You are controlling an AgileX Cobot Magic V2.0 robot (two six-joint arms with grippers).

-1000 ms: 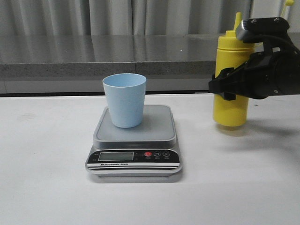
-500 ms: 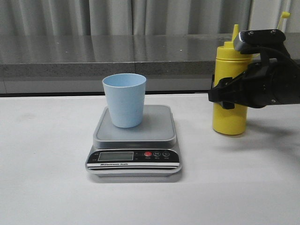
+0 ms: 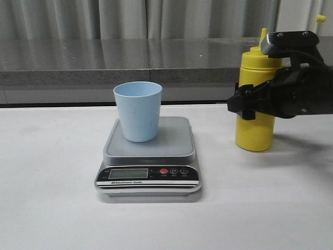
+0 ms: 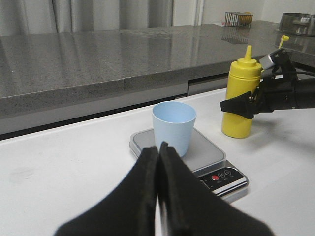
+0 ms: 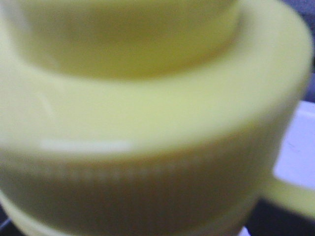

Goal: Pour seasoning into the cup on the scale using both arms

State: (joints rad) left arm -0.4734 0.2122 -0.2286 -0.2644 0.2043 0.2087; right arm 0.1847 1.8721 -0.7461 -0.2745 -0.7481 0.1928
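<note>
— How many things have you got in front of you?

— One seasoning bottle point(image 3: 254, 133), one cup point(image 3: 138, 111), one scale point(image 3: 149, 156), all on the white surface point(image 3: 52, 198). The light blue cup stands upright on the scale's steel platform, toward its rear left part. The yellow bottle stands upright on the surface, off to the right of the scale and apart from it.

— And your pincers?

— Two. My right pincer point(image 3: 244, 104) is around the bottle's upper body, its black fingers crossing the yellow plastic; whether it presses tight I cannot tell. The right wrist view is filled by the blurred ribbed yellow cap. My left pincer point(image 4: 158, 152) has its fingers pressed together with nothing between them, and it sits short of the scale, pointing toward the cup.

— Anything else around?

— A grey stone counter point(image 3: 104, 62) runs behind the surface, with pale curtains point(image 3: 130, 18) above it. My right arm point(image 3: 307, 88) covers part of the bottle's shoulder.
</note>
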